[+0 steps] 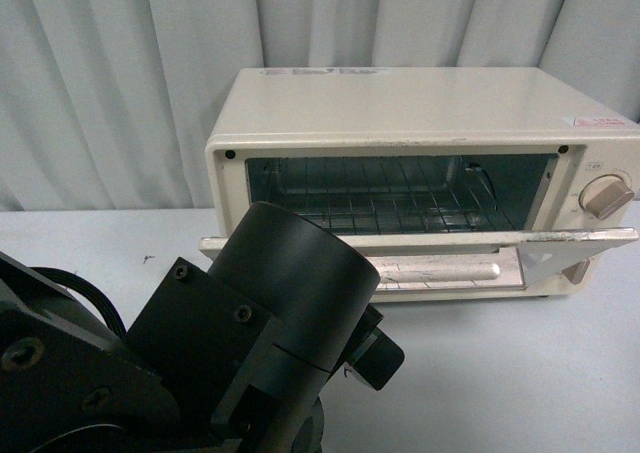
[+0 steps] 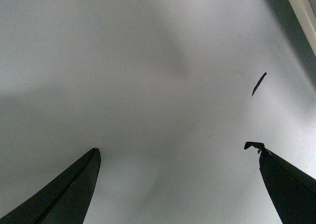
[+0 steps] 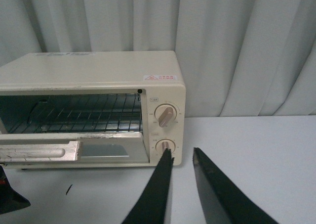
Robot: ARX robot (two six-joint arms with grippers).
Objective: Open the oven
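oven (image 1: 420,113) on a pale grey table (image 1: 500,373), pleated pale curtain (image 1: 120,73) close behind it. cream box, its door (image 1: 450,241) tilted only partly open, bar handle (image 1: 440,271) on the door's face. wire rack (image 1: 400,208) shows in the open mouth, two beige knobs (image 1: 606,197) on the panel beside it.

right gripper (image 3: 181,151): fingers (image 3: 153,194) a narrow gap apart, nothing between them. the oven lies ahead of the fingertips and clear of them. its knob end is the nearest part, and the lower knob (image 3: 165,146) lines up just past one tip.

left gripper (image 2: 175,148): fingers (image 2: 74,189) spread wide and empty, facing bare table. a strip of cream edge (image 2: 301,6) crosses one corner of the left wrist view, out beyond one fingertip; likely the oven, can't tell which part.

a small dark mark (image 2: 259,83) lies on the table between that fingertip and the cream edge. in the front view the left arm (image 1: 270,323), a bulky black housing, covers the near end of the door.
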